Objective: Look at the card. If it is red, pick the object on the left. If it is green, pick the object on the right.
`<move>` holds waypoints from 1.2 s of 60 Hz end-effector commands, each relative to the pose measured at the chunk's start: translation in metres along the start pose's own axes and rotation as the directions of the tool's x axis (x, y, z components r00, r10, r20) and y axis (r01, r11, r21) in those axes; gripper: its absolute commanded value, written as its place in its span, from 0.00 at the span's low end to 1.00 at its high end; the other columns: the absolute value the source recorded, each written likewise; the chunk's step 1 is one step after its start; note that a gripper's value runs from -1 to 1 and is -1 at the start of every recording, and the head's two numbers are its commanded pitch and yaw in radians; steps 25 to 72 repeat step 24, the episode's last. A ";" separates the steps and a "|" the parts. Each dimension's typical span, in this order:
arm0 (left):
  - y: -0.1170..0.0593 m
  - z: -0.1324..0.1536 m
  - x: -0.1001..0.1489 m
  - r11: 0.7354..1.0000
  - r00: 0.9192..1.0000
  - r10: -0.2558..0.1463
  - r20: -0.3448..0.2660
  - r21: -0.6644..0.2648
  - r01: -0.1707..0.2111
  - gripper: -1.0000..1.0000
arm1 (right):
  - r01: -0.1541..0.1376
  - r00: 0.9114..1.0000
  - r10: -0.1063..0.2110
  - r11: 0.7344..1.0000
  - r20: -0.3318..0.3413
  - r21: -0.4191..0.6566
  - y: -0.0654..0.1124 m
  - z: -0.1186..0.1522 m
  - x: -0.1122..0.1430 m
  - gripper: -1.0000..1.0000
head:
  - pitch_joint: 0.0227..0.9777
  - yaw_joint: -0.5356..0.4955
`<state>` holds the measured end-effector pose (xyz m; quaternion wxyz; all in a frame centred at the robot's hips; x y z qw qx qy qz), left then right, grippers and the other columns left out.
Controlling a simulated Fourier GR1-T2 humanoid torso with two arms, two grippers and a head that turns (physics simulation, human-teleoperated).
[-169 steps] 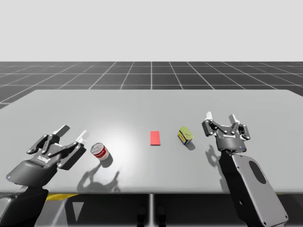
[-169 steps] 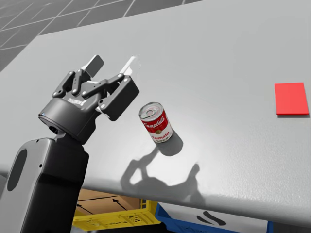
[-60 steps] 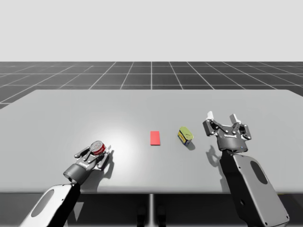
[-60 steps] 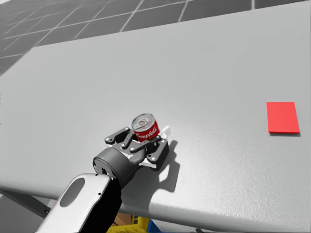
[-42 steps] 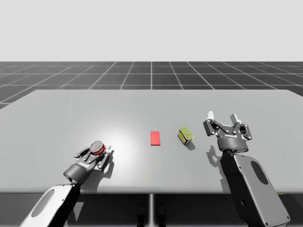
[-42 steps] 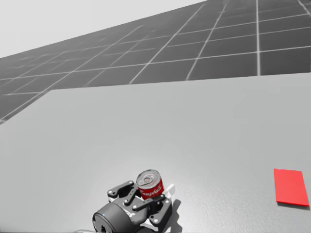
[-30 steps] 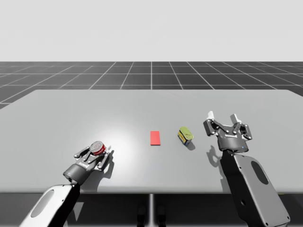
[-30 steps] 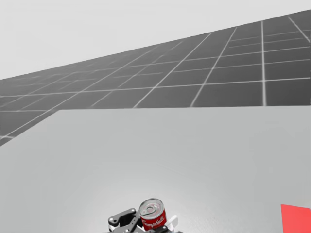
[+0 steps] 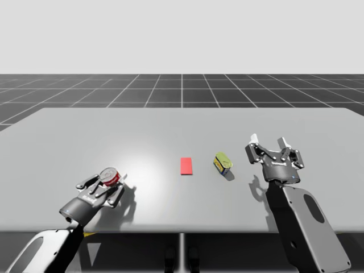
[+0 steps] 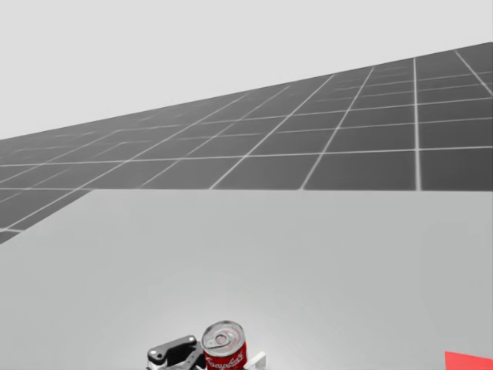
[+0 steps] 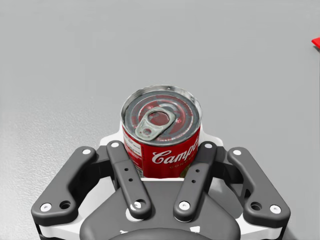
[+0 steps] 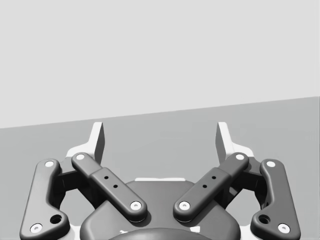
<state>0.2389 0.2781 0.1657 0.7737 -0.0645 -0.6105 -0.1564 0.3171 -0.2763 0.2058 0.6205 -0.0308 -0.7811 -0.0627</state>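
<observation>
1. Your left gripper (image 9: 108, 182) clamps the red soup can (image 11: 161, 135) from both sides.
2. That can is at 8 o'clock from the red card (image 9: 186, 165).
3. Your right gripper (image 9: 267, 140) stands spread wide.

My right end effector (image 12: 160, 136) has dark grey linkage bars, silver screws, white fingers (image 12: 98, 142).

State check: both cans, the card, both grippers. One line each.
red can: upright, lid sealed, clamped between the left gripper's fingers
left gripper: shut on the red can
right gripper: open, empty
red card: flat on the table, red face up
green can: on the table, apart from both grippers
</observation>
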 end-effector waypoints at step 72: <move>0.012 0.016 0.169 0.984 0.931 -0.176 0.320 0.048 0.170 1.00 | -0.033 0.999 0.034 0.995 -0.011 0.093 -0.002 0.007 -0.003 0.00 | 0.42 0.94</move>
